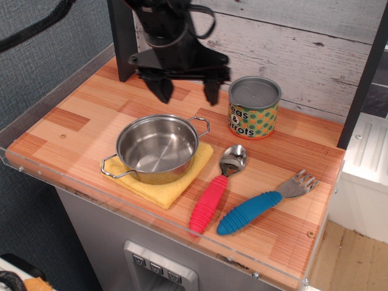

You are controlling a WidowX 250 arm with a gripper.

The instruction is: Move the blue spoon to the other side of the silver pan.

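The blue spoon (254,210), with a thick ribbed blue handle and a silver tined head, lies flat on the wooden counter at the front right. The silver pan (157,147), a round steel pot with two wire loop handles, stands on a yellow cloth (182,182) at centre left. My gripper (187,92) hangs open and empty above the counter behind the pan, its two dark fingers spread wide. It is well away from the blue spoon.
A red-handled spoon (213,194) lies just left of the blue one. A tin can (254,107) with a green-dotted label stands at the back, close to the gripper's right finger. A clear rim (151,215) edges the counter front.
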